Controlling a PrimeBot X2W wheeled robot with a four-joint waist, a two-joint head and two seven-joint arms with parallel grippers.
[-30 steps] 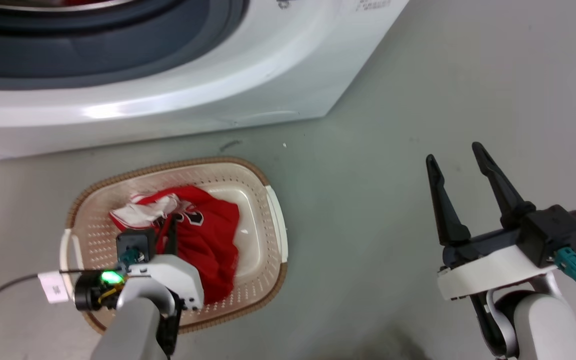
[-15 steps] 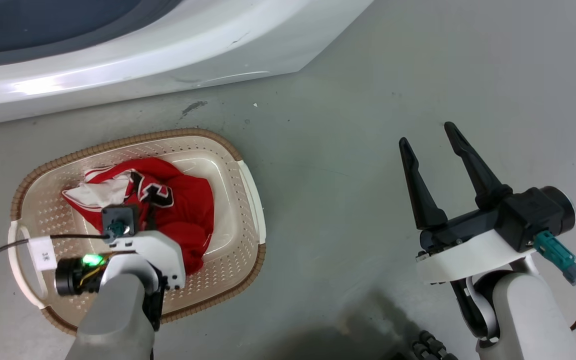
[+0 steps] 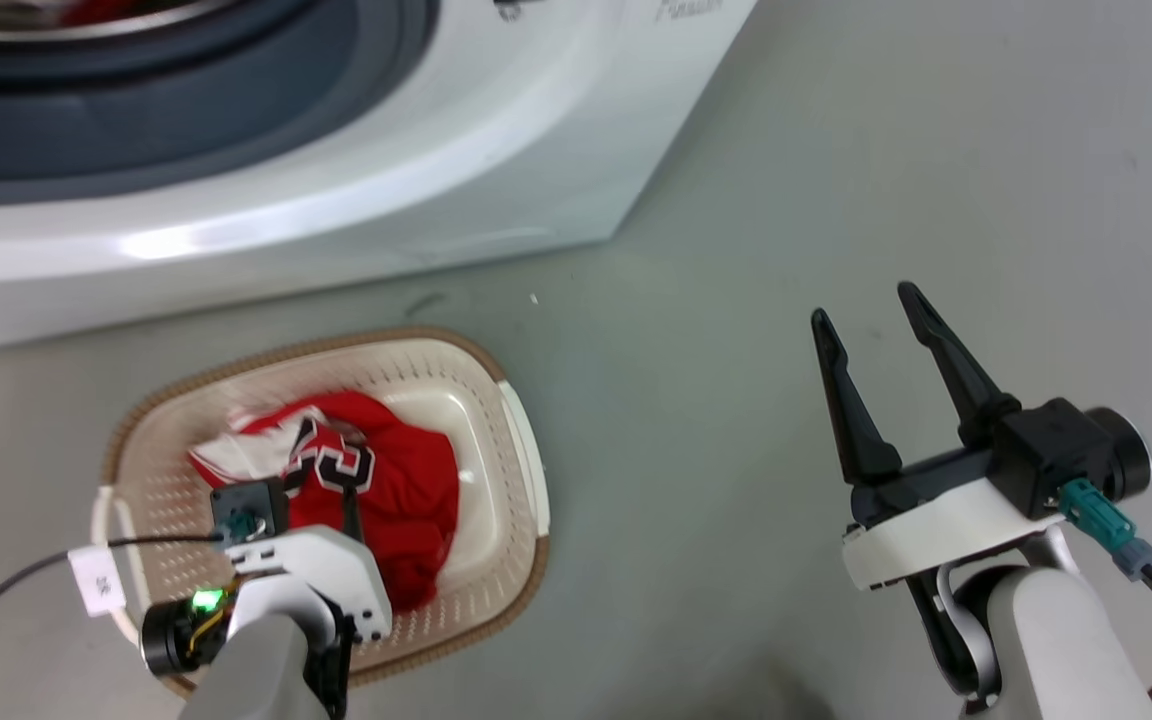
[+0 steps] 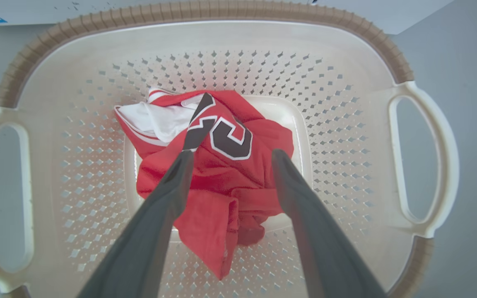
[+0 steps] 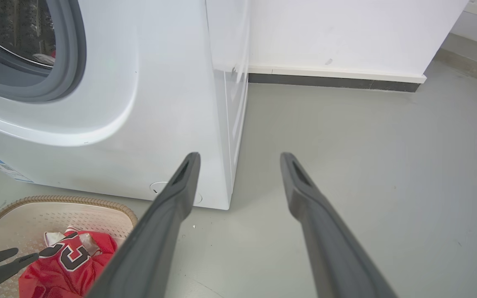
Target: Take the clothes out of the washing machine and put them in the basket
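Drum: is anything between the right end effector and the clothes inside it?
Nothing visible. The right end effector hangs open over bare floor, to the right of the washer. The porthole stands open, and a bit of red and white cloth lies in the drum. The end effector would need to swing left.

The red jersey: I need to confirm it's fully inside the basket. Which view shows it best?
The left wrist view: it looks straight down on the jersey, crumpled whole in the basket. The head view has it partly behind the left arm; the right wrist view catches it small, cut by the bottom edge.
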